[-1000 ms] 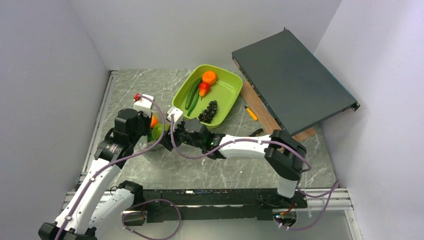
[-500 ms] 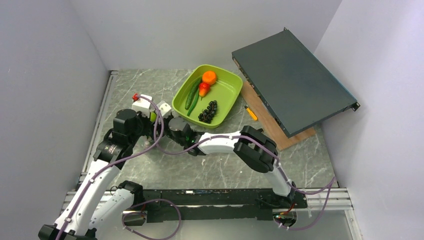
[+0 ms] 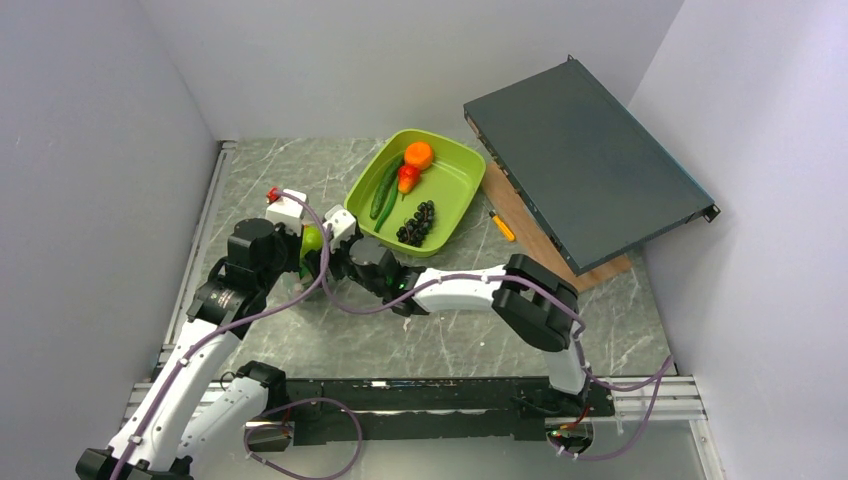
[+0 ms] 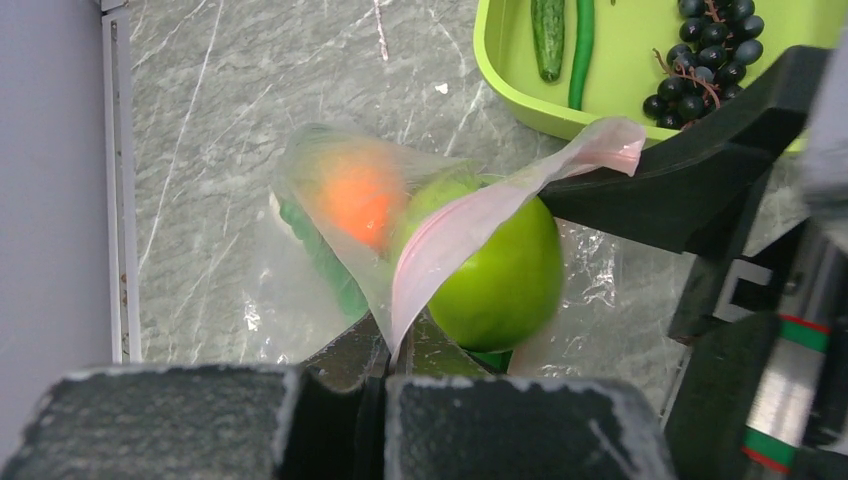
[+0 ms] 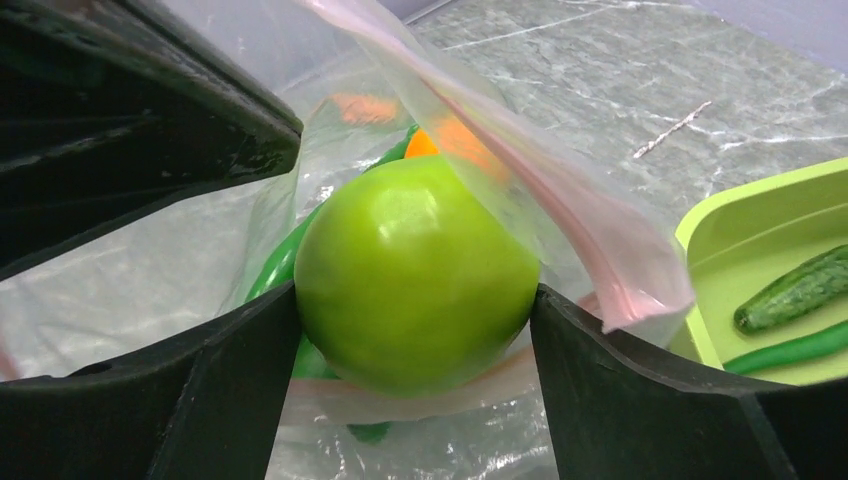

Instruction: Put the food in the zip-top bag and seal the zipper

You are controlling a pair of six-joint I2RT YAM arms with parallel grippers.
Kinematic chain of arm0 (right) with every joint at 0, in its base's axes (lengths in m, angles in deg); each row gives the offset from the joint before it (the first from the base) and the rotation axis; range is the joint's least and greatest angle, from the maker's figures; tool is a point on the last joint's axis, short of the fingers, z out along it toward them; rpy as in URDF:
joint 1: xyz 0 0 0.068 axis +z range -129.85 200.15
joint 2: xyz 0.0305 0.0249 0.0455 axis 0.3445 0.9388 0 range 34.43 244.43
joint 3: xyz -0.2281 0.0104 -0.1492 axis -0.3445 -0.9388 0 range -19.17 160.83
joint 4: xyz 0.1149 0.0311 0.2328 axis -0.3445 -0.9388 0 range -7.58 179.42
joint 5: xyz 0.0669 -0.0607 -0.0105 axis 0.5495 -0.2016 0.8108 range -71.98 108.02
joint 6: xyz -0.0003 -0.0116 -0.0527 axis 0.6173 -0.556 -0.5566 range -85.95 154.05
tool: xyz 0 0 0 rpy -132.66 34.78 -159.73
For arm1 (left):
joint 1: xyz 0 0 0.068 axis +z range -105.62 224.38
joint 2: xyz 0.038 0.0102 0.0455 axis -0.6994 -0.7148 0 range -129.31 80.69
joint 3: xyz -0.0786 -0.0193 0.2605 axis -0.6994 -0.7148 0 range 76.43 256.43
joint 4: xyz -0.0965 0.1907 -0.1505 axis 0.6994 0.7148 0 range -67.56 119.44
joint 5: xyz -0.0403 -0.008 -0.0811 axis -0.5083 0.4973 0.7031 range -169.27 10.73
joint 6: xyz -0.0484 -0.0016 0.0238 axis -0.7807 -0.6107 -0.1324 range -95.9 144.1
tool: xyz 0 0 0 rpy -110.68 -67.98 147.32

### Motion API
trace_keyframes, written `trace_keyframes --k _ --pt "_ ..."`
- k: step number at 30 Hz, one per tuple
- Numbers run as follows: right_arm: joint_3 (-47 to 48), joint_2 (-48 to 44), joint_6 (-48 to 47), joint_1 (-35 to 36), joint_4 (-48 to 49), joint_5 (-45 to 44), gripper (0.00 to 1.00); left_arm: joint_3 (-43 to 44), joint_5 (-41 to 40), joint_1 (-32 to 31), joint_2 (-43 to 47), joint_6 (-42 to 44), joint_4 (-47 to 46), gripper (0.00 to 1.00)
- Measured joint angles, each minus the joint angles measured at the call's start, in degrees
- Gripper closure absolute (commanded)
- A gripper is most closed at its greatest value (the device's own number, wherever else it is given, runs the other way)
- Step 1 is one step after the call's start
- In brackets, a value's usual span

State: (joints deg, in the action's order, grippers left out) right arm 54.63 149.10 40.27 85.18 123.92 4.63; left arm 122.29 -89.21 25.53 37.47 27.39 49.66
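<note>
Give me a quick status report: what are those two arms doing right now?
Left end effector shut on bag edge; right end effector opening around apple. Apple at bag mouth, orange piece inside. Zipper draped across apple, unsealed.

The green apple point(image 5: 415, 270), being released by the right gripper point(image 5: 415, 300), plugs the mouth of the zip-top bag point(image 5: 150, 290) under the draped zipper point(image 5: 560, 200). The lime-green tray point(image 5: 770, 235) crowds just beyond, with bare table point(image 3: 400, 340) nearer.
</note>
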Motion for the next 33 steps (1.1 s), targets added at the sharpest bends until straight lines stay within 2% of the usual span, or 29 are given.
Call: trace_keyframes --k 4,6,10,12,13,17,19,26,33 --pt "-2.4 -3.2 0.8 0.0 -1.6 0.5 0.09 0.0 0.0 0.0 0.0 0.0 0.0 1.0" --pt "-3.3 -4.2 0.9 0.0 -2.1 0.7 0.01 0.0 0.0 0.0 0.0 0.0 0.0 1.0" --pt "-3.3 -4.5 0.9 0.0 -4.3 1.5 0.02 0.0 0.0 0.0 -0.1 0.0 0.0 1.0" --pt "-3.3 -4.5 1.0 0.0 -5.2 1.6 0.08 0.0 0.0 0.0 -0.1 0.0 0.0 1.0" --pt "-3.4 -4.5 1.0 0.0 -5.4 1.7 0.15 0.0 0.0 0.0 -0.1 0.0 0.0 1.0" --pt "-3.4 -4.7 1.6 0.0 -6.3 2.7 0.55 0.0 0.0 0.0 -0.1 0.0 0.0 1.0" --pt "-3.1 -4.7 1.8 0.0 -7.6 3.6 0.69 0.0 0.0 0.0 -0.1 0.0 0.0 1.0" --pt "-0.1 -2.4 3.5 -0.1 -8.8 4.6 0.72 0.0 0.0 0.0 -0.1 0.0 0.0 1.0" --pt "8.4 6.4 4.0 -0.4 -6.4 3.2 0.74 0.0 0.3 0.0 0.0 0.0 0.0 1.0"
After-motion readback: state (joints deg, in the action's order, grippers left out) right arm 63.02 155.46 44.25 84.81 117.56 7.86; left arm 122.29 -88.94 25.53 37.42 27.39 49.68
